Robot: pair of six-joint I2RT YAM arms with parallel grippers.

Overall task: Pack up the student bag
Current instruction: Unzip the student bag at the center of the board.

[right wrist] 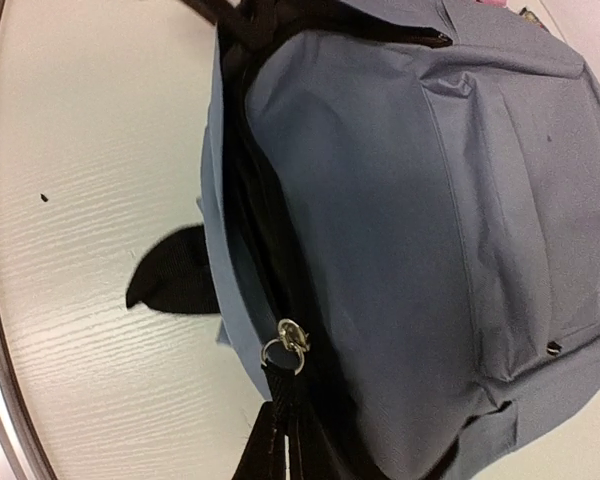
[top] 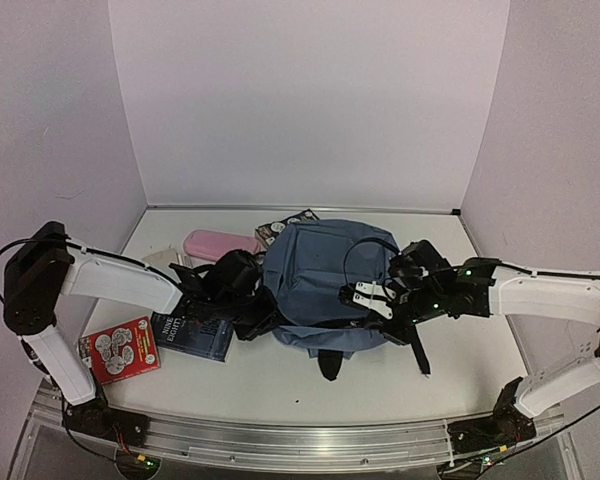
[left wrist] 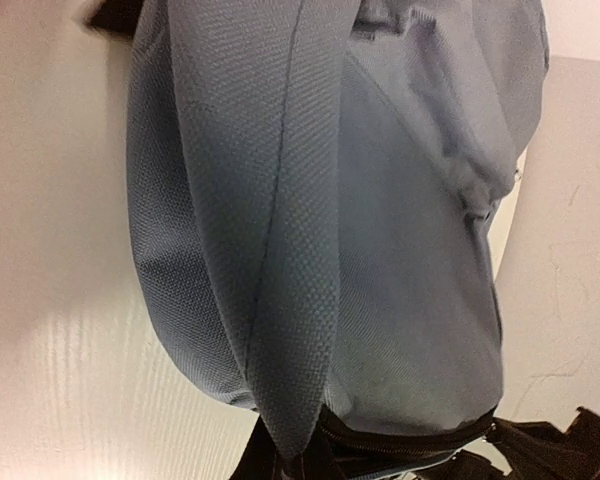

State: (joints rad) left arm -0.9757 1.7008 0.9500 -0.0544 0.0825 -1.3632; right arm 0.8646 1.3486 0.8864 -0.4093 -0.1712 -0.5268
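The bag (top: 325, 280) lies flat in the middle of the tabletop (top: 380, 385), front up. The left fingers (top: 252, 320) are closed at its left edge; whether they pinch fabric I cannot tell. The right fingers (top: 366, 297) are closed over its near right side, by the zipper ring (right wrist: 285, 345); any hold is hidden. A pink pencil case (top: 218, 243) lies behind on the left, with a dark book (top: 192, 335) and a red booklet (top: 120, 350) farther left.
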